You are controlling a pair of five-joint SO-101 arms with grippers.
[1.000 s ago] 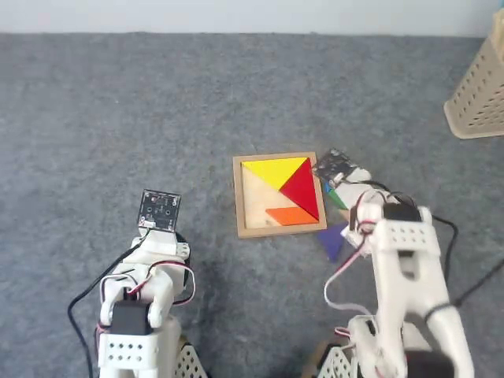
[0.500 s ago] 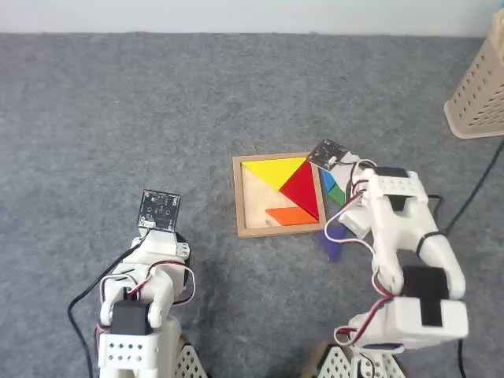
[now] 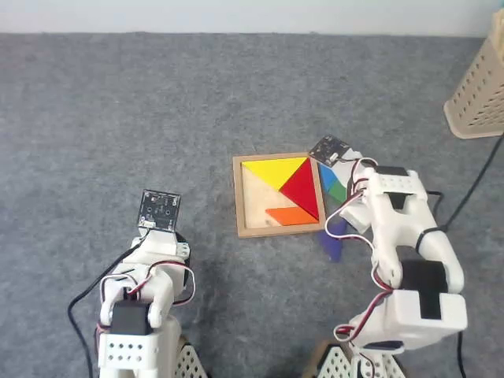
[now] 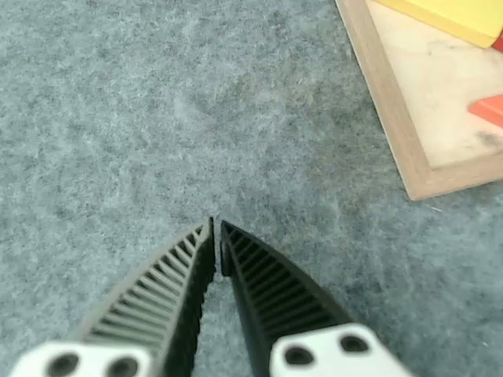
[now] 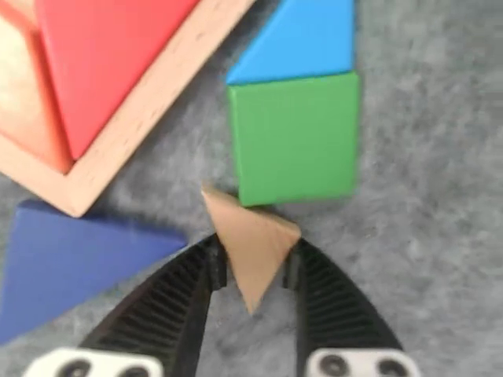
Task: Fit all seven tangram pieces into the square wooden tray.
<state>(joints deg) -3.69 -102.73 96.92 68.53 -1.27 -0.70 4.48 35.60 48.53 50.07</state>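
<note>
My right pincer (image 5: 253,255) pinches the tan triangle (image 5: 251,236), one finger on each slanted side; it looks clamped, though I cannot tell if the piece is lifted off the grey carpet (image 3: 118,102) or lying on it; the triangle's upper corner touches the green square (image 5: 295,137); the blue piece (image 5: 302,39) lies edge to edge with the square's far side; the dark blue triangle (image 5: 71,251) lies just beside my finger, near the corner of the square wooden tray (image 3: 238,197); all four sit outside the tray, on its right side; in the tray the yellow triangle (image 3: 276,171) lies along the far edge, the red triangle (image 3: 303,189) against the right wall, touching the yellow, and the orange piece (image 3: 291,215) by the near edge; bare wood shows in the tray's left part; my left pincer (image 4: 217,225) is pressed almost together on nothing, over carpet, well apart from the tray's left rim; a beige basket (image 3: 480,87) stands far right.
</note>
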